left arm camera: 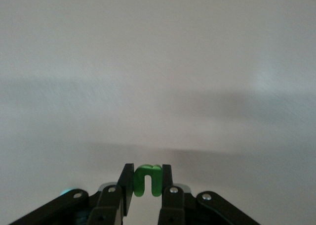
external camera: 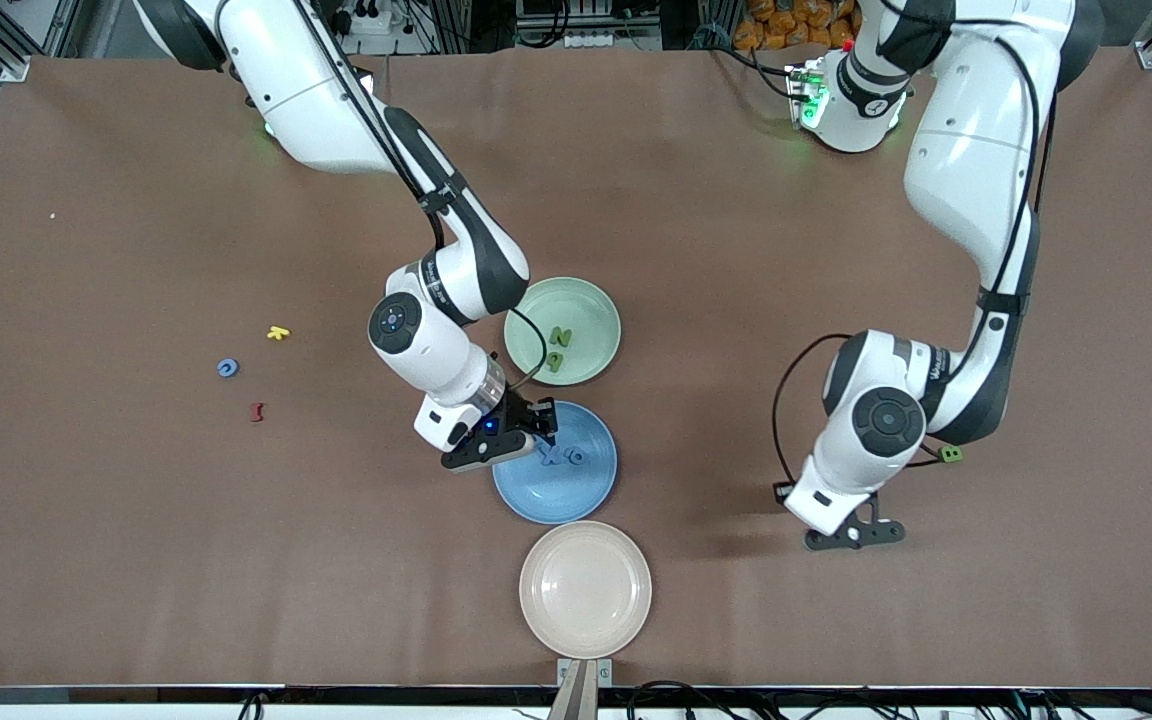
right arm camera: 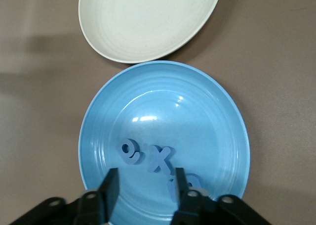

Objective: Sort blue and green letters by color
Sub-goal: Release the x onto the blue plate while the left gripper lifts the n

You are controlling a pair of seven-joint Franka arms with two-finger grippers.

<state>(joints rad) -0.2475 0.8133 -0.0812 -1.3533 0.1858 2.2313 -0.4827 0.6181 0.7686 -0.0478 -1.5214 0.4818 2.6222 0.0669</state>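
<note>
Sorting is well under way, and two steps run at once. At centre frame in the front view, the right end effector (external camera: 543, 432) hangs over the blue plate (external camera: 576, 495); its wrist view shows the fingers (right arm camera: 109, 188) spread apart with nothing between them, and three blue letters (right arm camera: 160, 159) lying in the plate just beneath. I judge that arm to be at the release stage of a drop. Just above that plate in the frame sits the green plate (external camera: 591, 300), holding two green letters (external camera: 559, 350). Lower centre, the cream plate (external camera: 586, 590) has nothing in it.

At lower right of the frame, the left end effector (external camera: 861, 532) is low over bare worktop (external camera: 136, 550), and its wrist view shows the fingers (left arm camera: 126, 188) pinched on a green letter (left arm camera: 147, 180). Another green letter (external camera: 951, 453) lies on the worktop beside that arm's wrist.

At left of the frame, a loose blue letter (external camera: 227, 368) waits, with a yellow letter (external camera: 278, 333) and a dark red letter (external camera: 257, 411) near it; those two are not part of the sort.

Next, I expect the left arm must carry its letter across to the green plate without meeting the right arm, which crowds both plates. The right arm then needs to lift clear and reach for the loose blue letter.
</note>
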